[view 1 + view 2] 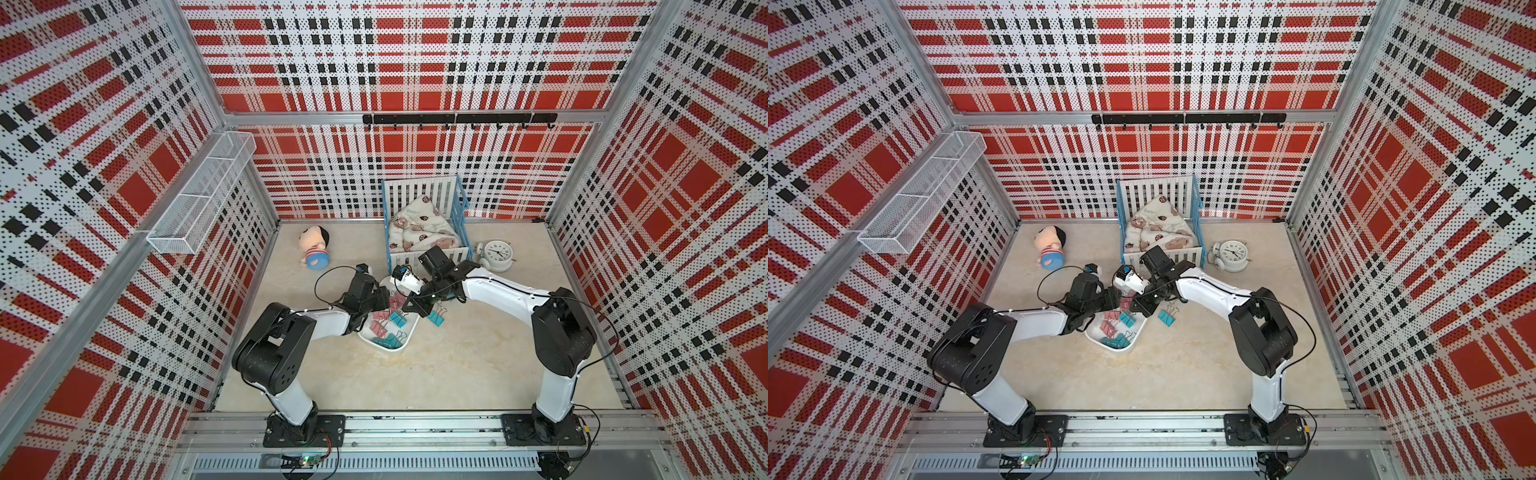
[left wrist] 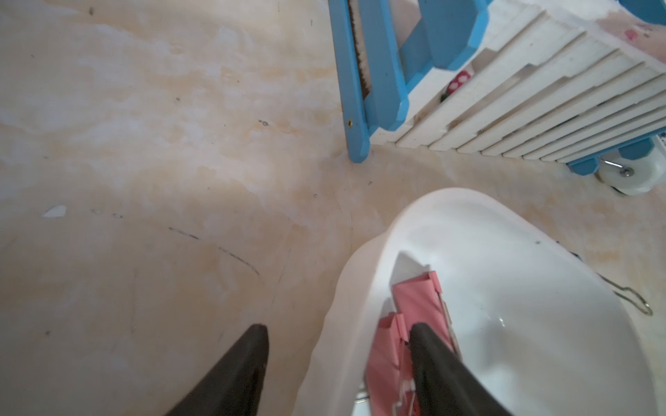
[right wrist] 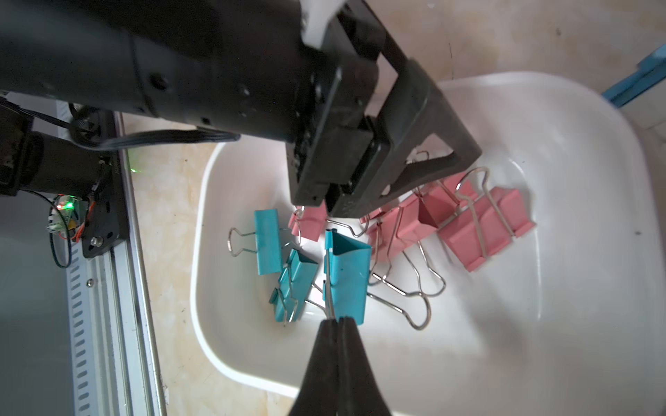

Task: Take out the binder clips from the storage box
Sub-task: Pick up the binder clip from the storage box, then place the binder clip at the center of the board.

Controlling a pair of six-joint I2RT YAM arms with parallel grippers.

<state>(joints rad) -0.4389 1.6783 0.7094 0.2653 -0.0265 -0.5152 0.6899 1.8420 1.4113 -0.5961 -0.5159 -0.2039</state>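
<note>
My tabletop (image 1: pixel 457 365) is pale marbled beige, scuffed and stained. It is shut in by perforated walls (image 1: pixel 415 62) printed in red, black and white plaid. A black hook rail (image 1: pixel 457 119) runs across the upper middle of both top views and a white wire basket (image 1: pixel 199 199) hangs at the left. A doll (image 1: pixel 316 249), a blue-and-white crib (image 1: pixel 424 216) and a white alarm clock (image 1: pixel 496 253) sit just above centre. The storage box (image 1: pixel 397 350), a shallow white tub with rounded corners and glossy walls, lies at the centre of the frame between my arms. Inside it the binder clips (image 3: pixel 483 227) lie jumbled, pink and teal, their silver wire handles splayed. A stray clip (image 1: pixel 436 318), also teal, rests on the table just right of the box. My right pincer (image 3: pixel 338 320) is pinched closed on the wire handle of a teal clip (image 3: pixel 347 277) over the box. My left pincer (image 2: pixel 337 327) stands parted astride the box's wall, one finger inside beside pink clips, the other outside.
</note>
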